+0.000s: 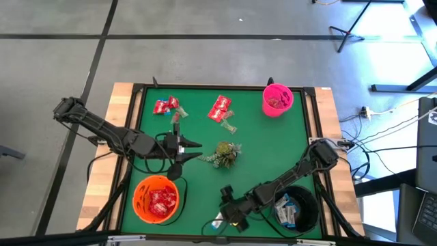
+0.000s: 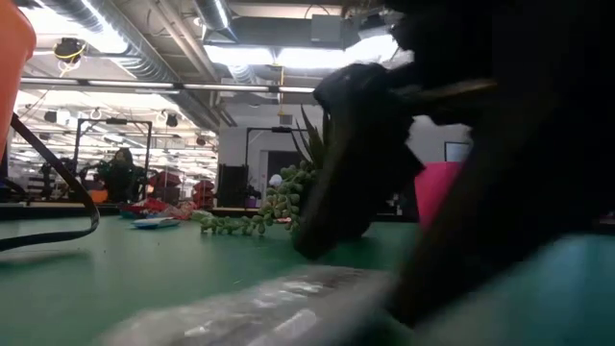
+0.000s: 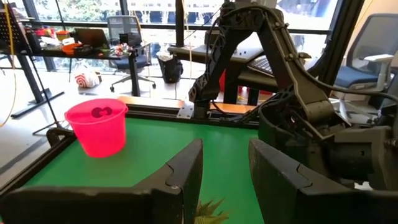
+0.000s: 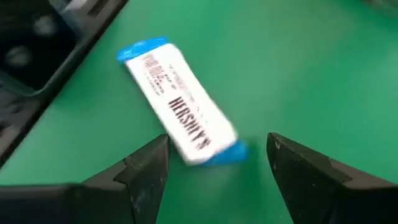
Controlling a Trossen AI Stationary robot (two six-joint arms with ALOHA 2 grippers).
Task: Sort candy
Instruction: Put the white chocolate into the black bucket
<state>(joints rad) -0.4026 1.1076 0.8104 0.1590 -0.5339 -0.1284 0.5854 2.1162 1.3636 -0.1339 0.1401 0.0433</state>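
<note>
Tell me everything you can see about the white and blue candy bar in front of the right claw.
The white candy bar with blue crimped ends is a small oblong packet in glossy wrapper, with dark lettering along its length reading HERSHEY'S. It lies flat and unopened on the green table mat, angled diagonally, near the table's front edge well to the left of the black bowl. The right claw hangs open just over one blue end, fingers on either side and not yet touching it. Nothing else touches it.
</note>
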